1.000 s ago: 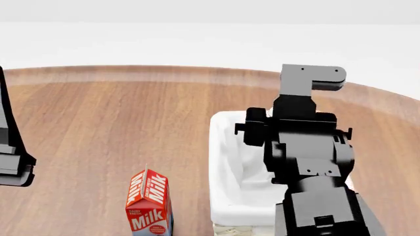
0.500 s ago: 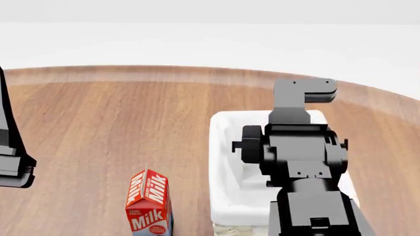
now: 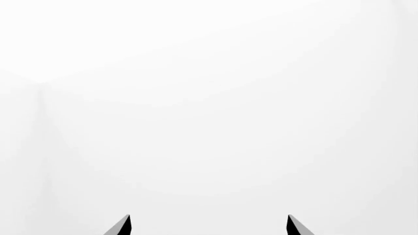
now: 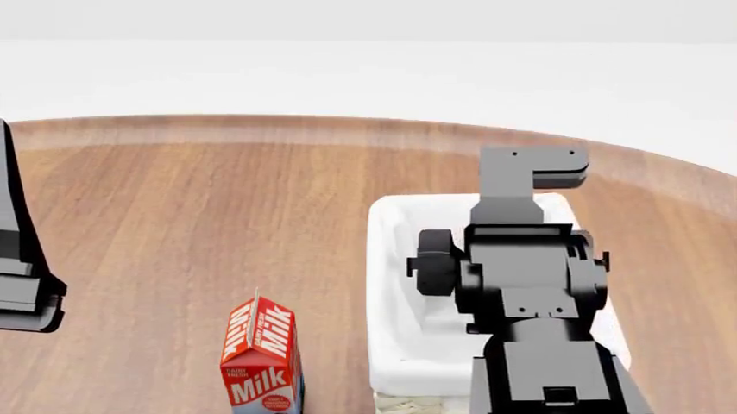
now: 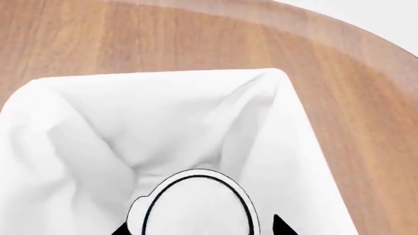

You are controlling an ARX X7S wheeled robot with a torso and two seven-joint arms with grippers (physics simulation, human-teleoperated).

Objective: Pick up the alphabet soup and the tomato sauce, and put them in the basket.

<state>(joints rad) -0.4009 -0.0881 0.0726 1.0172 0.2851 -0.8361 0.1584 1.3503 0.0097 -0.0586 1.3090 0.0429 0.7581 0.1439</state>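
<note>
Right arm has come down and in over the basket [image 4: 392, 259] since a second ago; its tool is hidden under the arm in head view.

Head view: basket at the desk's [image 4: 185, 207] near right part, white lining showing. Milk carton [image 4: 262, 355] near the near edge, left of the basket, apart from it. Left arm [image 4: 23, 276] off at the left edge, away from everything. No cans visible on the desk here.

Right wrist view: right tool [image 5: 199, 227] over the basket's lined interior, a can lid [image 5: 196, 203], silver-white, sits between the finger tips; looks grasped, label hidden so cannot tell which can.

Left wrist view: left tool [image 3: 207, 225] spread apart, empty, facing blank white.

Judgement: one can about to be dropped in; the other not in sight.

Wood-grain desk with curved far edge, plain white room.
</note>
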